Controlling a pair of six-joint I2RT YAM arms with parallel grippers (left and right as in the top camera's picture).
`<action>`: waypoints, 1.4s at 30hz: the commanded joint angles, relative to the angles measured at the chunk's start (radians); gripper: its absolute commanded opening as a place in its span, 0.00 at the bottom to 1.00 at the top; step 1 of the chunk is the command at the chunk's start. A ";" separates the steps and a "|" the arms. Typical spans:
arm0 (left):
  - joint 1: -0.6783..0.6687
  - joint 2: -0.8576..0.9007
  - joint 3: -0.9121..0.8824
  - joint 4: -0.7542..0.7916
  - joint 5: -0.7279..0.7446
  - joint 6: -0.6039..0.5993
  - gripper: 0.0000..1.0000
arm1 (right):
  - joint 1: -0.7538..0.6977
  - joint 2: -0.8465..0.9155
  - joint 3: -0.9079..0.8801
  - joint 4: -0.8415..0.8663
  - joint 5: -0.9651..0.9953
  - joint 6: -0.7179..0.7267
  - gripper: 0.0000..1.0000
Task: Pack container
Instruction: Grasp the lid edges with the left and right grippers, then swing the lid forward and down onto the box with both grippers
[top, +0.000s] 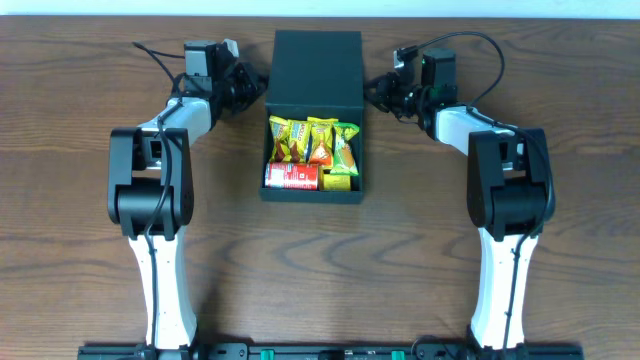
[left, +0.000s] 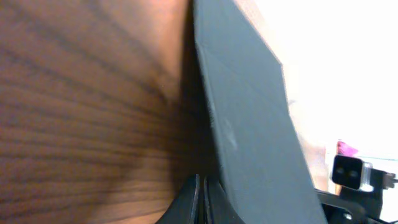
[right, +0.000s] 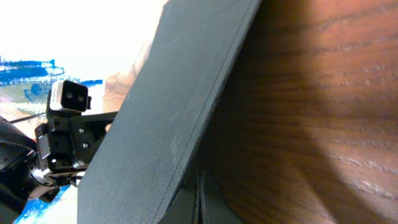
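Observation:
The container (top: 313, 197), a dark square box, sits at the table's middle back. Its flap lid (top: 317, 68) is up at the far side. Inside lie yellow, orange and green snack packets (top: 312, 140) and a red can (top: 292, 177). My left gripper (top: 262, 88) is at the lid's left edge. In the left wrist view its fingers (left: 202, 199) are shut, pressed against the lid's (left: 249, 124) underside edge. My right gripper (top: 372, 92) is at the lid's right edge. Its fingers (right: 200, 199) are shut beside the lid (right: 168, 106).
The wooden table (top: 80, 250) surrounds the box. Cables loop behind both wrists at the back (top: 470, 45). The left arm's wrist camera shows across the lid in the right wrist view (right: 65, 96).

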 joint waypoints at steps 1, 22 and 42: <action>0.018 0.002 0.016 0.031 0.060 -0.023 0.06 | 0.006 0.005 0.018 0.026 -0.011 0.005 0.02; 0.050 0.002 0.016 0.253 0.246 -0.056 0.06 | -0.011 0.005 0.018 0.269 -0.219 0.042 0.02; 0.074 0.002 0.016 0.632 0.644 -0.233 0.06 | -0.037 0.005 0.018 0.443 -0.477 0.084 0.02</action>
